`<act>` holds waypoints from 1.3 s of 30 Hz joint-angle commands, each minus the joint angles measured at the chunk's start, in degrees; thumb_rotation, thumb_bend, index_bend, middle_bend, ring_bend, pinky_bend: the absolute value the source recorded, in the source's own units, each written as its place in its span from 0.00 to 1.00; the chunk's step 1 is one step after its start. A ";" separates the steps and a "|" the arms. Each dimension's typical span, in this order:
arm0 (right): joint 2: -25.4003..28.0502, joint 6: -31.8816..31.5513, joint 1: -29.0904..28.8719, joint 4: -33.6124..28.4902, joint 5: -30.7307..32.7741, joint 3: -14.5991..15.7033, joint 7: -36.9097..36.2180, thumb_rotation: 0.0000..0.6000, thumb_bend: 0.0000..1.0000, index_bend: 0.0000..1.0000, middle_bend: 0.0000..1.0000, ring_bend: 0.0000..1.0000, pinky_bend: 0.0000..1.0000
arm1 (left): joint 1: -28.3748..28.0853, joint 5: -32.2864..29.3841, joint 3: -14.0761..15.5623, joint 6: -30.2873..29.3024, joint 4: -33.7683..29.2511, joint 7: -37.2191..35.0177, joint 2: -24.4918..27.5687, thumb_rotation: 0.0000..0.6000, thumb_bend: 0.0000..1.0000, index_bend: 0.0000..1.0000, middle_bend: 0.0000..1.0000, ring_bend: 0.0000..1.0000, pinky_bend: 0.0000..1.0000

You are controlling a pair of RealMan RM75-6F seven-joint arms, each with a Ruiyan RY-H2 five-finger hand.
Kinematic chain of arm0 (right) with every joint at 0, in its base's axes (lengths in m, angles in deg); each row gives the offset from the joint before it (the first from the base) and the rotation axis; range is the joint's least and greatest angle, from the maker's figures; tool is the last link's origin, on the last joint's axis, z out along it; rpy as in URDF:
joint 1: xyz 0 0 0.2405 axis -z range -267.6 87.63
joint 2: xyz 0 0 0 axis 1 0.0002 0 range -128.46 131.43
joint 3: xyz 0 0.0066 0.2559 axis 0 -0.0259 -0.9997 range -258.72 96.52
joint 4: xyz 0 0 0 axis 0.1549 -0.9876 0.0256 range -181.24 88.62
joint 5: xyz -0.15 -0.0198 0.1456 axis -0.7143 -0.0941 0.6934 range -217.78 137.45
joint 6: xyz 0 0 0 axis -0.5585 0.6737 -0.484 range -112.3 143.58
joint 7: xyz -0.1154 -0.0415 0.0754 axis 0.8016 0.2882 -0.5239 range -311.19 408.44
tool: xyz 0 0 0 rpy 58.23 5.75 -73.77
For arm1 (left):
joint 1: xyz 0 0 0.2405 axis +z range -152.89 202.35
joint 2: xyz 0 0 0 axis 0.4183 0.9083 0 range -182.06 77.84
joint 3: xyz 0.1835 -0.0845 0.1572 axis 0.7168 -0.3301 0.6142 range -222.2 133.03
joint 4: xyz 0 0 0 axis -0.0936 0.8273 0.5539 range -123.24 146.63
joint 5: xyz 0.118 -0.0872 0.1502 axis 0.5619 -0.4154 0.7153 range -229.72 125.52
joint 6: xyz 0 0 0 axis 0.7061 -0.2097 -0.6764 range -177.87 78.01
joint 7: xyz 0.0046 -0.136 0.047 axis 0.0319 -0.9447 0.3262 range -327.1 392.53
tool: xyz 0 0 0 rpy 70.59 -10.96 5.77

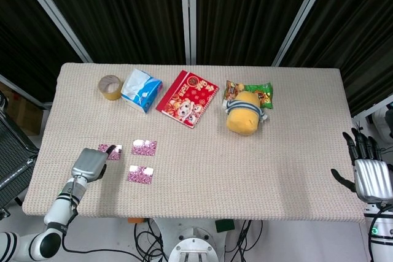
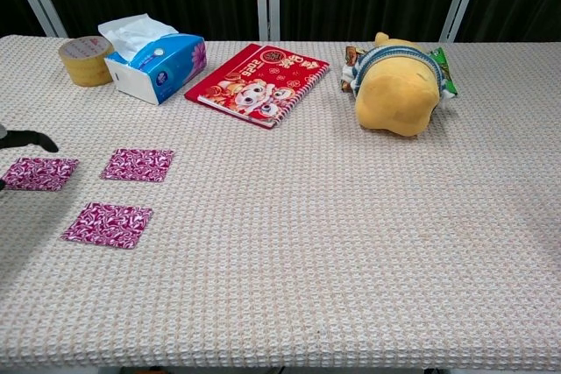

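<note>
1. The left hand [image 1: 89, 164] is at the left front part of the table [image 1: 295, 164], palm down, with its dark fingertips [image 1: 111, 149] over the leftmost of three purple packets [image 2: 39, 172]. From the head view I cannot tell if it holds or only touches this packet. In the chest view only one fingertip shows at the left edge, just above the packet, which lies flat
2. The second packet [image 1: 144, 146] lies just to the right of the first one, with a small gap between them. The third packet [image 1: 140, 174] lies nearer to the front edge, apart from both
3. All three packets have a purple and white pattern. Any writing on them is too small to read
4. The right hand [image 1: 371, 175] is past the right edge of the table, fingers up and spread, and it holds nothing
5. At the back left there is a tape roll [image 1: 111, 86], and just beside it a blue tissue box [image 1: 141, 90] with a white tissue coming out. The print on the box is not readable
6. Next comes a red notebook [image 1: 187, 98] with spiral binding and cartoon figures on the cover. The characters on it are too small to read
7. A yellow plush toy [image 1: 244, 112] lies on snack bags [image 1: 263, 92], one green, labels not readable
</note>
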 commanded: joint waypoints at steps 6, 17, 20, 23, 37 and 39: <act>0.09 -0.06 0.22 0.36 -0.02 0.19 -0.57 1.00 0.47 0.00 0.00 0.00 0.00 | 3.13 26.12 -2.53 -8.45 13.51 -11.14 -8.24 0.99 0.12 0.14 0.00 0.00 0.16; 0.36 -0.64 0.59 0.84 -0.09 0.12 -1.49 1.00 0.47 0.00 0.00 0.00 0.00 | -0.71 17.46 -6.67 3.51 16.28 -7.25 -11.84 0.99 0.10 0.15 0.00 0.00 0.14; 0.35 -0.45 0.58 0.99 0.07 0.13 -1.67 1.00 0.47 0.00 0.00 0.00 0.00 | -1.27 15.34 -7.76 5.21 17.00 -7.16 -12.68 0.99 0.10 0.17 0.00 0.00 0.14; 0.41 -0.45 0.58 0.95 0.03 0.13 -1.61 1.00 0.47 0.00 0.00 0.00 0.00 | -1.93 13.80 -8.63 6.57 17.84 -6.88 -13.36 0.99 0.12 0.17 0.00 0.00 0.14; 0.57 0.21 0.20 0.41 0.55 -0.15 -0.80 1.00 0.47 0.00 0.00 0.00 0.00 | -3.66 10.46 -10.13 10.34 19.84 -7.46 -14.87 1.00 0.19 0.20 0.00 0.00 0.14; 0.54 0.27 0.19 0.48 0.66 -0.17 -0.79 1.00 0.47 0.00 0.00 0.00 0.00 | -3.83 9.98 -10.19 10.75 20.06 -7.50 -15.00 1.00 0.19 0.20 0.00 0.00 0.14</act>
